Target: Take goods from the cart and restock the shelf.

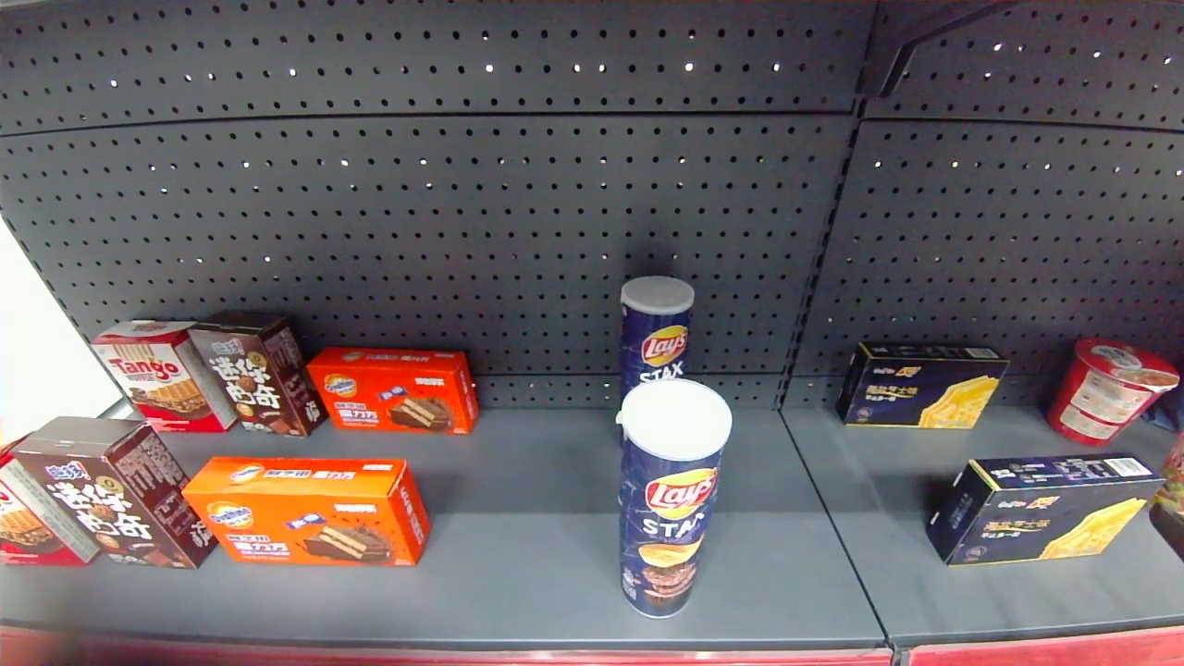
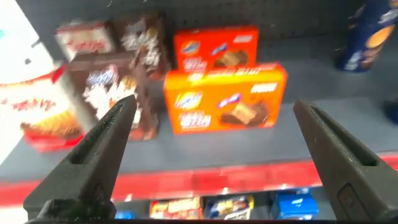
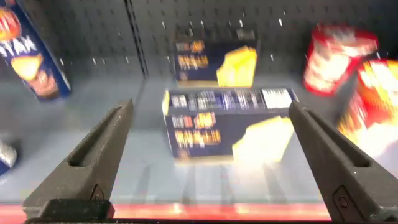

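My left gripper hangs open and empty in front of the shelf's red front edge, facing the front orange box and a brown box. My right gripper is also open and empty, facing the front dark blue box. On the grey shelf two blue chip cans stand upright in a row, one in front and one behind. Two orange boxes lie to the left of the cans. Two dark blue boxes lie on the right.
Brown boxes and a red-and-white wafer box stand at the far left. A red cup sits at the back right. A perforated back panel closes the shelf. Free shelf room lies between the orange boxes and the cans. More goods sit on a lower level.
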Motion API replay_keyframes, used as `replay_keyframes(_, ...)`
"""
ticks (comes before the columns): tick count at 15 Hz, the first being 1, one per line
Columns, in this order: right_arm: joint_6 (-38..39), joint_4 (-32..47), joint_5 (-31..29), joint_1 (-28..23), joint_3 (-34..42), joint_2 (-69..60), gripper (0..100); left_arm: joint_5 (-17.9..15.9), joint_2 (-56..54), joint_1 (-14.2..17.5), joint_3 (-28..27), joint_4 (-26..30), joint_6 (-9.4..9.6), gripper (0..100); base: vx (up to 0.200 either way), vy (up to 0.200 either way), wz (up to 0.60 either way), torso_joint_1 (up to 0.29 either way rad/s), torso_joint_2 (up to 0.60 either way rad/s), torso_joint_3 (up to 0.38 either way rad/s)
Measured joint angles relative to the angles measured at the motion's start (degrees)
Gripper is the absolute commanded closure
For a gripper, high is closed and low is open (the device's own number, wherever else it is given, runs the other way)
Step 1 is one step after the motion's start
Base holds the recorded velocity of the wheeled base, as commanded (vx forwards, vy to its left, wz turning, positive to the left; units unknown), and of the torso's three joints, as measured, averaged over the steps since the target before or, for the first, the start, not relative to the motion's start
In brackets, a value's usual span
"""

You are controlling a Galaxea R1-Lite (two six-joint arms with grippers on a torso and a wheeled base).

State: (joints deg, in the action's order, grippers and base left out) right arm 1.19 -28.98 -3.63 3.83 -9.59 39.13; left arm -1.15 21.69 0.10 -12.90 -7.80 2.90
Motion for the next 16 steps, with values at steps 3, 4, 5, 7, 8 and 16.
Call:
replay_keyframes(3, -1.3, 8.1, -0.9, -0.1, 2.0, -7.4, 0, 1.2, -4.6, 0.0, 1.9, 3.4, 0.0, 0, 0.0, 0.0, 0.0, 0.0, 0.0, 0.0)
replay_keyframes(4, -1.9, 11.2, -1.0, -0.2, 2.5, -10.3, 0, 1.4, -6.5, 0.0, 2.6, 4.5, -0.01, 0, 0.0, 0.0, 0.0, 0.0, 0.0, 0.0)
replay_keyframes(5, -2.2, 15.1, -1.1, -0.2, 2.9, -13.5, 0, 1.5, -8.7, 0.0, 3.3, 6.2, -0.01, 0, 0.0, 0.0, 0.0, 0.0, 0.0, 0.0)
replay_keyframes(7, -2.6, 22.5, -1.0, -0.3, 3.4, -19.9, 0, 1.5, -13.5, -0.1, 4.0, 11.5, 0.0, 0, 0.0, 0.0, 0.0, 0.0, 0.0, 0.0)
replay_keyframes(8, -2.7, 24.9, -1.0, -0.3, 3.5, -22.7, 0, 1.4, -15.8, -0.1, 4.1, 13.5, -0.01, 0, 0.0, 0.0, 0.0, 0.0, 0.0, 0.0)
replay_keyframes(16, -2.5, 27.2, -0.2, -0.3, 7.3, -33.6, 0, -0.3, -21.5, -0.1, 11.9, 7.7, 1.72, 0, 0.0, 0.0, 0.0, 0.0, 0.0, 0.0)
